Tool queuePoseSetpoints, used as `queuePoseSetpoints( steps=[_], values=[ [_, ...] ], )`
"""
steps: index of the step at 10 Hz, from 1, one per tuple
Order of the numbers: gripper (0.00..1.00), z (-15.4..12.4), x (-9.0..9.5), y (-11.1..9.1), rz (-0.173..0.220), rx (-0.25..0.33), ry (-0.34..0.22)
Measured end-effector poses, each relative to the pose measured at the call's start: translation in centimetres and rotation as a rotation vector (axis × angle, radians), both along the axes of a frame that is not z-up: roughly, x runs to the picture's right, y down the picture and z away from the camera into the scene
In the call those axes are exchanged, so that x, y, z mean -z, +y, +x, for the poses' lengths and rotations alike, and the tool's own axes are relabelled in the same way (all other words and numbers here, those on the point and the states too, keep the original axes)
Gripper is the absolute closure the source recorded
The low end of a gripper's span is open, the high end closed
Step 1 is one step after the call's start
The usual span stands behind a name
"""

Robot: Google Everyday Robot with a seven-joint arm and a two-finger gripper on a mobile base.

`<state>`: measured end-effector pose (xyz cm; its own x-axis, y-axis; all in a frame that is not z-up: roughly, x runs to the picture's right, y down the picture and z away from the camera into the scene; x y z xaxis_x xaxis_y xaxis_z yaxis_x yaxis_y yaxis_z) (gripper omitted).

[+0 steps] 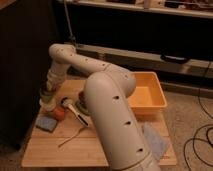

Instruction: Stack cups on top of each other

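My gripper (48,93) hangs from the white arm at the table's far left, directly over a white or cream cup (45,104) that stands near the left edge. A pale greenish cup (48,96) seems to sit at the gripper's tip, right on top of the white cup; I cannot tell whether it is held or resting. A dark shiny cup (80,106) shows partly beside my arm's big forearm, which hides much of it.
A large yellow-orange tub (146,93) stands at the right back of the wooden table (60,152). An orange ball (59,114), a blue sponge (46,123), a white-headed brush (70,106), a thin stick (70,139) and a blue cloth (155,141) lie around.
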<state>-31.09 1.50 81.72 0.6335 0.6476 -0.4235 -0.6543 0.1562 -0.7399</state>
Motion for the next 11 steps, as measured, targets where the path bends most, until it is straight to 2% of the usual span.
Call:
queuePoseSetpoints(
  steps=[1, 2, 8, 9, 11],
  values=[
    [0.98, -0.4, 0.0, 0.1, 0.006, 0.006, -0.001],
    [0.91, -0.8, 0.0, 0.1, 0.016, 0.012, 0.003],
    [0.29, -1.4, -0.2, 0.0, 0.051, 0.036, 0.027],
    [0.24, -1.3, -0.3, 0.0, 0.052, 0.039, 0.027],
    [0.22, -1.0, -0.5, -0.2, 0.049, 0.045, 0.030]
  ],
)
